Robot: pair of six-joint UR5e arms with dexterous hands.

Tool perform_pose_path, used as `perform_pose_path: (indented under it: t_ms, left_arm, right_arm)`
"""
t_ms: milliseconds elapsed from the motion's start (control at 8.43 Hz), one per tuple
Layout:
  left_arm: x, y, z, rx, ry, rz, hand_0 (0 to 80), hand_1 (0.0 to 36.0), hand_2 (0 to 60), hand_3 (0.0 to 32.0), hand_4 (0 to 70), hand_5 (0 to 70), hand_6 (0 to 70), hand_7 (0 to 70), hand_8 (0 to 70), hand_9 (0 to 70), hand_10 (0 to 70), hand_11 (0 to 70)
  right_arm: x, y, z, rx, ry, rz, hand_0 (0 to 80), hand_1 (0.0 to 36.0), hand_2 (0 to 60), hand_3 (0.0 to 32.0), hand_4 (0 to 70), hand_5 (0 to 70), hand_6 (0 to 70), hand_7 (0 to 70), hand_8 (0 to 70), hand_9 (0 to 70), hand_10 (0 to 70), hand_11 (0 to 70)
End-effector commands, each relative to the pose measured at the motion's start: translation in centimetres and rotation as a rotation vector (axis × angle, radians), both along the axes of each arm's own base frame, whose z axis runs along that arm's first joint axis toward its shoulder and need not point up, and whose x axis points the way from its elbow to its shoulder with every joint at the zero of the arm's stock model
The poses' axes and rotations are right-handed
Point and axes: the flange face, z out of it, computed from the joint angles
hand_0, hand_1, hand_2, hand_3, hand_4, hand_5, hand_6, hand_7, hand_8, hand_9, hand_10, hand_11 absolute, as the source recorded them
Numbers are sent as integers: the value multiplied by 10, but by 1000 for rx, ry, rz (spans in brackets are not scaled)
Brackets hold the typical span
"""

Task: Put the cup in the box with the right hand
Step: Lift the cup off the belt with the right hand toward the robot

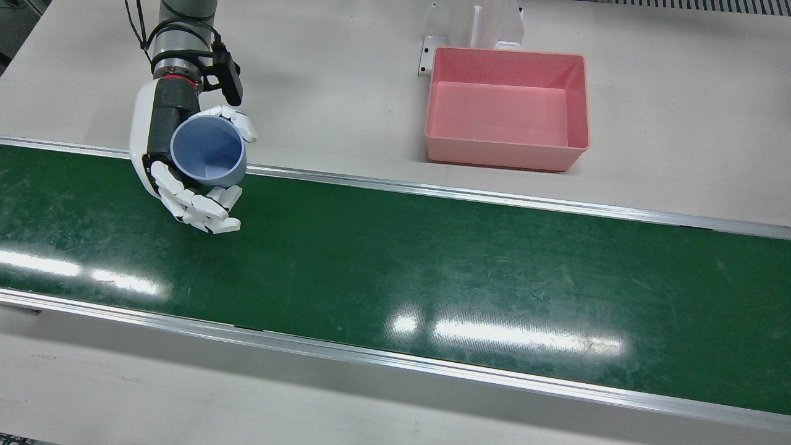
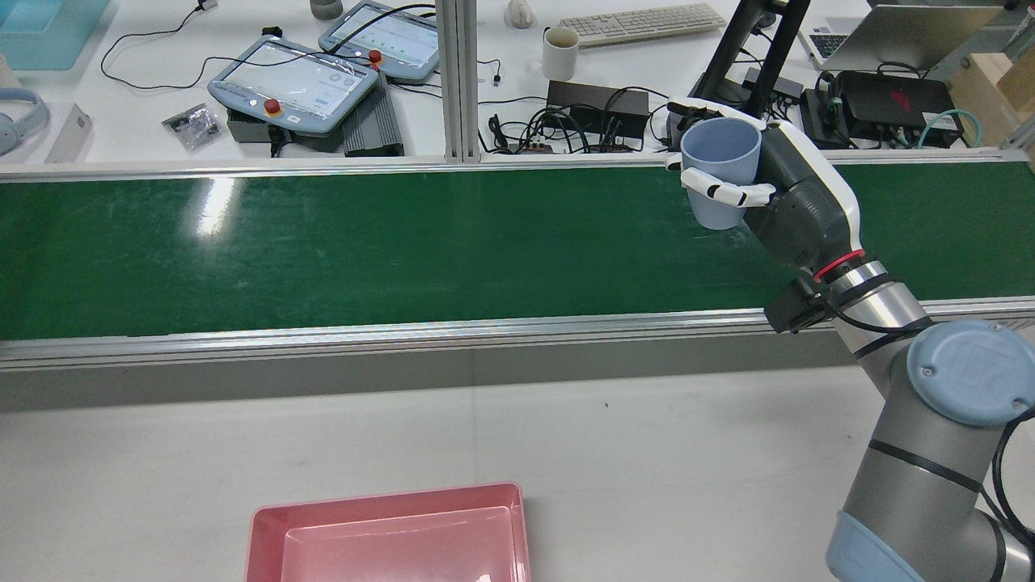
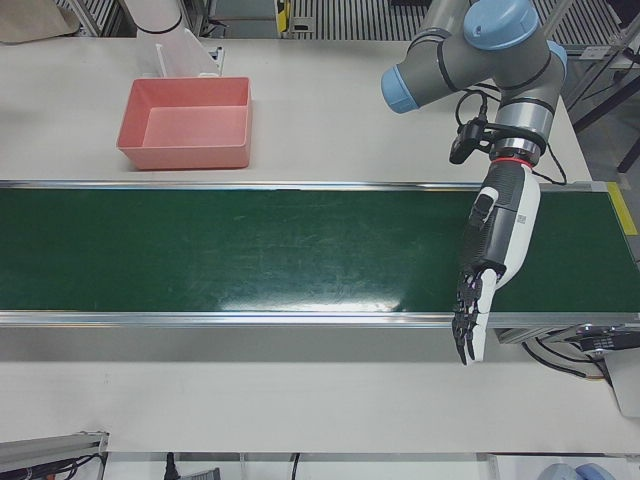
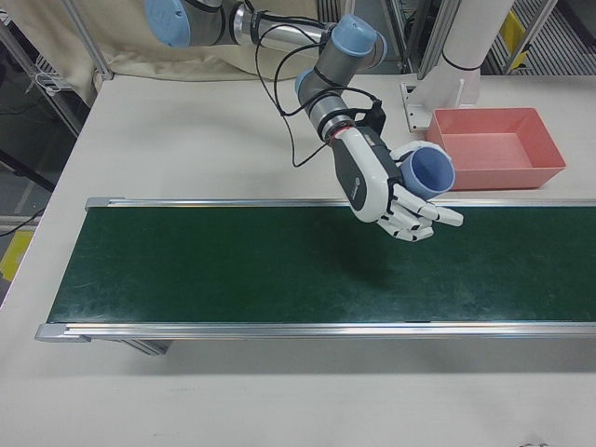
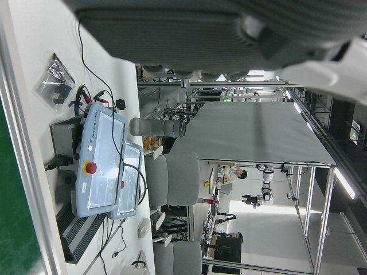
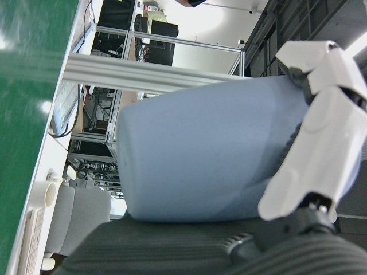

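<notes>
Within right robot hand (image 1: 185,167), blue cup (image 1: 207,151)

This is a robotics lab or test station. A green conveyor belt (image 2: 364,250) with aluminium side rails (image 2: 388,330) runs across a white table (image 2: 647,436), and behind it a bench carries two teach pendants (image 2: 295,81) with red stop buttons, a keyboard (image 2: 643,23), a mug (image 2: 559,52), a laptop (image 2: 906,28) and tangled cables (image 2: 558,125). The left hand view shows grey office chairs (image 5: 172,177), aluminium framing (image 5: 321,212) and another robot (image 5: 265,184) farther back in a large hall.
</notes>
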Motion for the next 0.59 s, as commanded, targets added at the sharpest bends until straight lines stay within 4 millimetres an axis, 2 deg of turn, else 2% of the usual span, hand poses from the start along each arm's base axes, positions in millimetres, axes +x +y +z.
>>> perform_pose_path:
  t_ms: [0, 119, 475]
  left_arm:
    - [0, 0, 0, 1, 0, 0, 0, 0, 0, 0, 0, 0, 0, 0, 0, 0, 0, 0]
    - [1, 0, 0, 1, 0, 2, 0, 0, 0, 0, 0, 0, 0, 0, 0, 0, 0, 0]
    - [0, 0, 0, 1, 0, 0, 0, 0, 0, 0, 0, 0, 0, 0, 0, 0, 0, 0]
  right_arm:
    - [-46, 38, -37, 65, -24, -104, 477, 271, 600, 0, 40, 136, 310, 700, 546, 700, 221, 339]
    - [-79, 69, -45, 90, -1, -176, 470, 270, 600, 0, 34, 132, 305, 700, 537, 700, 215, 329]
    - [-147, 148, -89, 176, 51, -279, 465, 262, 600, 0, 24, 123, 280, 700, 499, 700, 191, 294]
